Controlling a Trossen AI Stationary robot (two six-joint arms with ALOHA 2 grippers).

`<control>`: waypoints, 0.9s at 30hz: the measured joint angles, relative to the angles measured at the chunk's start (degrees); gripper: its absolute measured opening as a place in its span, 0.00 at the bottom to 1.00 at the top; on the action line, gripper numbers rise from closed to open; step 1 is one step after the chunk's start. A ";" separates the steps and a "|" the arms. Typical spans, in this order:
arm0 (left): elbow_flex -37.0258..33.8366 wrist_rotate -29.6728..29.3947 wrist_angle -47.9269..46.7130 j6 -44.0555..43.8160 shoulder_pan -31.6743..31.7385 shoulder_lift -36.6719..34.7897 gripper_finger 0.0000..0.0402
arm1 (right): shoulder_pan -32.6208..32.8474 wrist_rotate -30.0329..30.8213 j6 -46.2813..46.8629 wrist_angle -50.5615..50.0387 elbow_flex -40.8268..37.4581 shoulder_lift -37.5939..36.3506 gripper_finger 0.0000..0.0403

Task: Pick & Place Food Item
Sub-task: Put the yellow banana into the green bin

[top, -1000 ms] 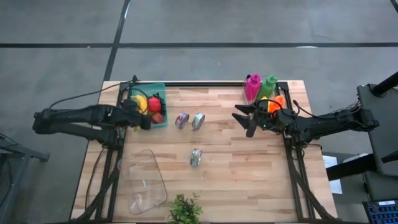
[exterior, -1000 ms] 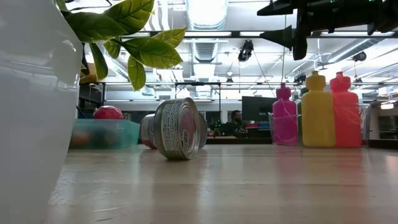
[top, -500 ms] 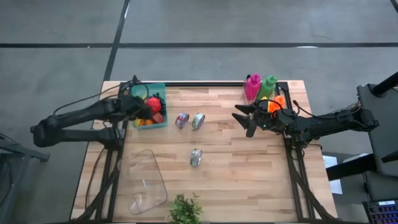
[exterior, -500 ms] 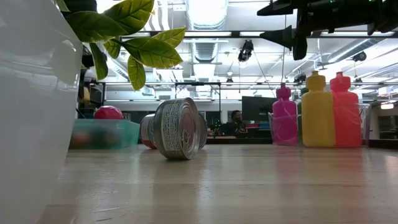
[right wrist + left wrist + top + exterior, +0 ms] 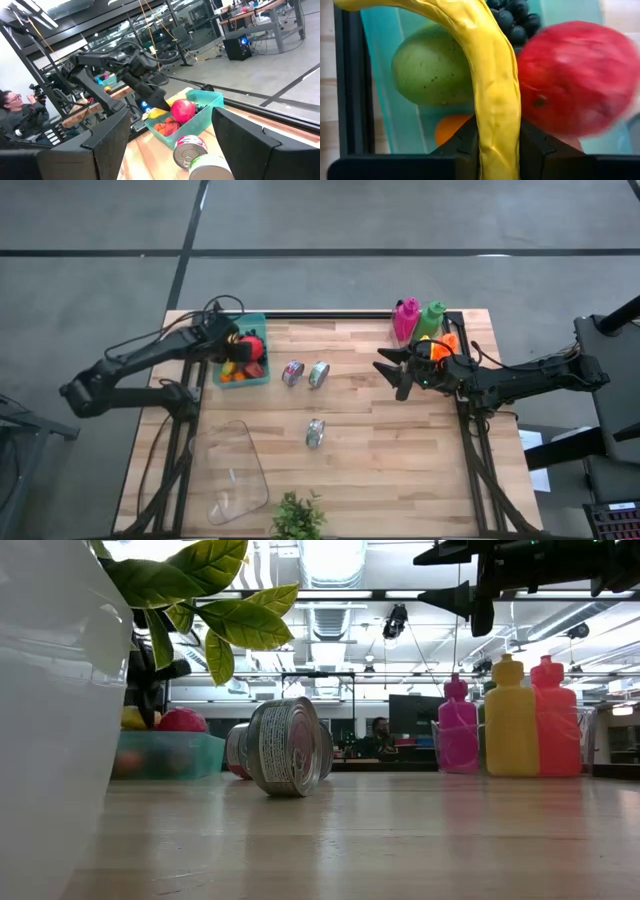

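Left wrist view: left claw point(image 5: 497, 150) clamped on banana point(image 5: 492, 95) over teal bin point(image 5: 395, 90); right claw point(image 5: 392, 370) open.

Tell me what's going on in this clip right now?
The left gripper is shut on a yellow banana, holding it over the teal plastic bin of fruit at the table's back left corner. The right gripper hangs open above the wooden table, near the coloured bottles. Three tin cans lie untouched mid-table.

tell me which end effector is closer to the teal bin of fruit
Left. The left end effector is over the teal bin, shut on the banana. The right end effector hangs open across the table by the bottles, well away from the bin.
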 joint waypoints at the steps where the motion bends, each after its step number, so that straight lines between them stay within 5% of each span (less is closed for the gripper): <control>1: 0.00 0.10 0.42 0.11 0.40 1.02 0.22 | 0.00 -0.02 -0.02 0.00 -0.02 0.00 0.69; 17: -0.02 2.06 4.38 1.77 0.92 6.90 0.24 | 0.00 0.00 0.00 -0.02 0.00 0.00 0.69; 27: -0.02 3.71 6.12 2.64 0.92 6.90 0.53 | -0.02 0.00 -0.02 -0.02 0.00 0.00 0.69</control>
